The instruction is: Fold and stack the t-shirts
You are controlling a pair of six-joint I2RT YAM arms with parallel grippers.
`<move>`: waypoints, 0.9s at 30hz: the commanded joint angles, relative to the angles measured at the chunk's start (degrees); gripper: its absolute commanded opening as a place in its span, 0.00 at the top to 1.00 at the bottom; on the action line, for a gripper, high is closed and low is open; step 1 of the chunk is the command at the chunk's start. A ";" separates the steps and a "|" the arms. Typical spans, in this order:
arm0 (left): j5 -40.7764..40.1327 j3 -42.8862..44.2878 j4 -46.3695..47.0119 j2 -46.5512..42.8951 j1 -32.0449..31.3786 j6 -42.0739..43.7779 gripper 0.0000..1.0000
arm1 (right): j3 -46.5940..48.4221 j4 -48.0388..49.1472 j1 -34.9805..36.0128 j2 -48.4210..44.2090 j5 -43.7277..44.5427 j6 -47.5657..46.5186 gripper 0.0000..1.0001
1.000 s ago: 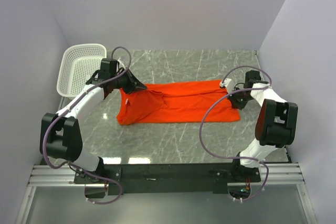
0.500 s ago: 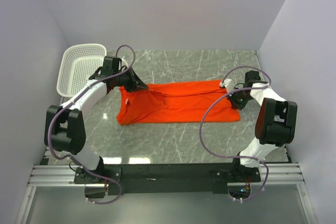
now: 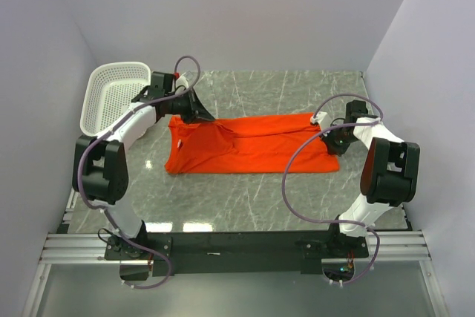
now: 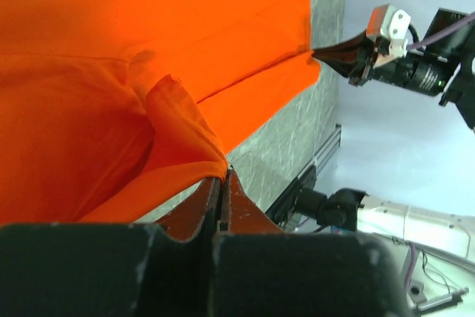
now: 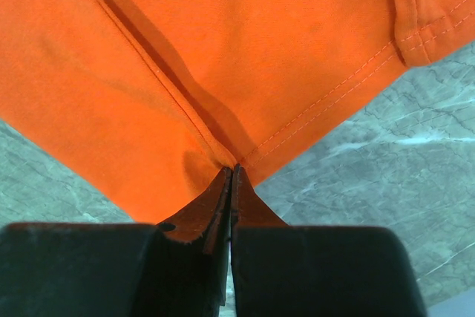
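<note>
A bright orange-red, soft fabric t-shirt (image 3: 252, 146) lies spread on the grey marble-patterned desk (image 3: 245, 198). Its long axis runs left to right across the middle of the desk, roughly parallel to the near edge. The left end is rumpled, with folds and a flap turned over. The right end is flatter. From above I cannot tell which end carries the collar.

The left claw (image 3: 204, 114) sits at the shirt's far-left corner. In the left wrist view the left claw (image 4: 223, 177) has its fingers pressed together on a pinched fold of the fabric (image 4: 111, 72).

The right claw (image 3: 330, 139) is at the shirt's right edge. In the right wrist view the right claw (image 5: 231, 172) is closed tight on a point of cloth (image 5: 223, 50) where a seam meets a stitched hem, with bare desk (image 5: 356, 176) on either side. The left wrist view shows the right claw (image 4: 320, 54) at the far end, the shirt drawn to a point in its grip.

A white perforated plastic basket (image 3: 111, 98) stands at the desk's far-left edge, just beside the left arm and apart from the shirt.
</note>
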 commanded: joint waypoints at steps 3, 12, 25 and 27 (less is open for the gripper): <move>6.14 6.13 -2.59 4.30 0.23 6.79 0.99 | 2.46 0.98 -0.44 0.08 0.12 0.36 0.97; 7.29 10.00 -6.46 7.91 0.23 11.89 0.99 | 2.55 0.98 -0.35 0.43 0.03 0.36 0.97; 7.64 16.68 -10.51 14.42 0.85 15.15 0.99 | 2.37 1.07 -0.44 0.26 0.21 0.36 0.96; 7.55 17.82 -11.39 15.47 1.02 15.68 0.99 | 2.46 1.16 -0.36 0.26 0.12 0.36 0.96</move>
